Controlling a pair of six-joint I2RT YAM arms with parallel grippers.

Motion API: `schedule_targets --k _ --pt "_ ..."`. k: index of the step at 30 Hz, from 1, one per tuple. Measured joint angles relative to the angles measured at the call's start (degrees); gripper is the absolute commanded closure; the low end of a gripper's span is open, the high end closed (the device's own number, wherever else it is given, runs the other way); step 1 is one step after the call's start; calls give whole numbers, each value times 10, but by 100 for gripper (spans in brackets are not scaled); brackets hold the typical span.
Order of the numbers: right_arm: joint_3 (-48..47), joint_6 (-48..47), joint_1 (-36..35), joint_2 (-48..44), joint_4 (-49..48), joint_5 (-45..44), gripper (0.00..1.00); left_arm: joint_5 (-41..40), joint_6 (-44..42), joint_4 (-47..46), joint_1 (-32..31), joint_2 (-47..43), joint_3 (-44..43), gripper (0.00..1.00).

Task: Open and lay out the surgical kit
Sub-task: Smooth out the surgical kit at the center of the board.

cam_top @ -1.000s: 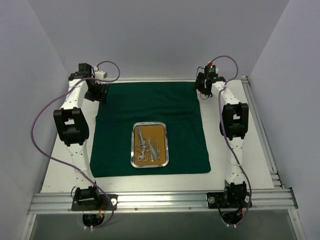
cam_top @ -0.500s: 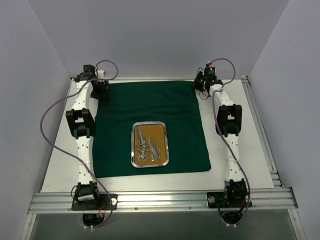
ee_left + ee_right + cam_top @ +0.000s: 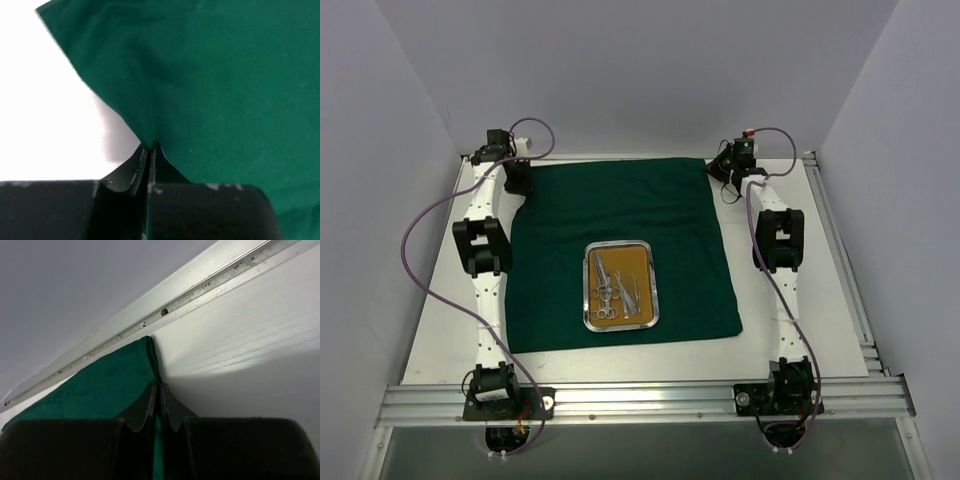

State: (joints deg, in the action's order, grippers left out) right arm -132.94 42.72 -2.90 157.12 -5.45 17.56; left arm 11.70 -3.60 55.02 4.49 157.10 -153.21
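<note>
The surgical kit's dark green cloth (image 3: pixel 620 205) lies spread flat on the white table. At its middle stands the steel tray (image 3: pixel 586 300) with an orange-brown floor, and several silver instruments (image 3: pixel 616 291) lie in it. My left gripper (image 3: pixel 517 182) is at the cloth's far left corner. In the left wrist view its jaws (image 3: pixel 150 146) are shut, pinching the cloth's edge (image 3: pixel 210 90). At the far right corner, my right gripper (image 3: pixel 724 173) is also shut on the cloth. The right wrist view shows a green fold (image 3: pixel 110 385) caught between its fingertips (image 3: pixel 160 386).
An aluminium rail (image 3: pixel 165 300) runs along the table's far edge just behind the right gripper. Another rail (image 3: pixel 840 260) borders the right side. Grey walls enclose the table on three sides. Purple cables (image 3: pixel 420 225) loop beside both arms.
Both grippers have closed on the cloth's far corners. The left arm has moved down toward the table, and the right wrist has shifted slightly toward the far edge.
</note>
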Motion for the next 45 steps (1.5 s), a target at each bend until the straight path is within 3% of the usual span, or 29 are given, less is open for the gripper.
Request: schedule_targets --k 10,11,14,16,18,22,28,31,36,45 --pt "14 14 2 -5 -16 -23 100 -6 35 -18 4 3 -6 97" --pt "16 14 2 -5 -19 -23 80 -6 36 -20 4 3 -6 94" --pt "19 10 3 -11 -33 -22 50 -5 34 -25 4 3 -6 68" --pt "19 -7 4 -20 -29 -27 46 -6 30 -33 4 3 -6 53" --pt "28 -33 5 -38 -5 -46 46 -9 23 -40 5 3 -6 48" --pt "102 -89 1 -109 32 -94 51 -12 14 -48 5 -2 -3 43" --pt "257 -177 -41 -283 52 -172 84 -12 -13 -50 3 -96 89 45" --pt "322 -197 -91 -350 33 -169 100 -5 -34 -64 0 -209 219 50" --pt "421 -187 -142 -374 18 -143 100 10 -66 -80 -15 -346 389 55" --pt "578 -175 -149 -411 28 -163 100 9 -103 -92 -33 -451 663 48"
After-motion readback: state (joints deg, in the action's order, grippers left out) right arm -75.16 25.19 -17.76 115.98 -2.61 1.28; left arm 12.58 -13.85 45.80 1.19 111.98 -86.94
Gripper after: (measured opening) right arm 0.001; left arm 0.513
